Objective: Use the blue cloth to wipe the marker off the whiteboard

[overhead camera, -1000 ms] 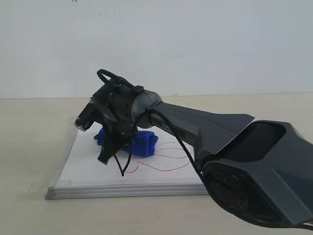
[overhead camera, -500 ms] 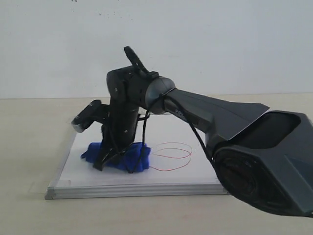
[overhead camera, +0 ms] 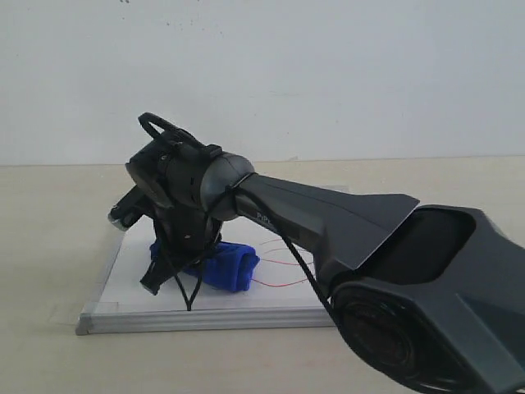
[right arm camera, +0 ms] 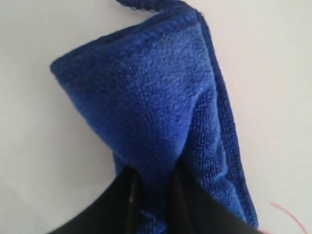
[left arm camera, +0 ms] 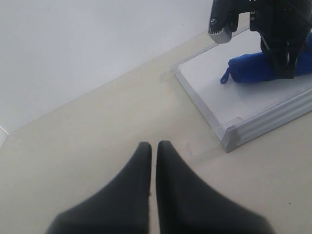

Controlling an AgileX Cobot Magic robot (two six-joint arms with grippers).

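Observation:
The whiteboard (overhead camera: 123, 283) lies flat on the table, its silver frame (overhead camera: 205, 320) facing the front. The blue cloth (overhead camera: 225, 269) rests on the board's left half as a thick bundle. My right gripper (overhead camera: 190, 261) reaches across from the right and is shut on it; in the right wrist view the dark fingers (right arm camera: 195, 204) pinch the plush cloth (right arm camera: 156, 107) against the white surface. Thin red marker lines (overhead camera: 283, 263) run right of the cloth, partly behind the arm, and a bit shows in the wrist view (right arm camera: 287, 214). My left gripper (left arm camera: 151, 146) is shut and holds nothing, over bare table.
In the left wrist view, the board's near corner (left arm camera: 229, 136) with its clear tape tab sits ahead of the left gripper, and the right gripper's black body (left arm camera: 282, 44) stands over the cloth (left arm camera: 253, 68). The right arm's bulky housing (overhead camera: 426, 279) fills the exterior view's lower right. A white wall stands behind.
The right gripper dragged the cloth toward the board's front left; its wrist rose, then dropped and leaned left. The lower red stroke seen a second ago still shows.

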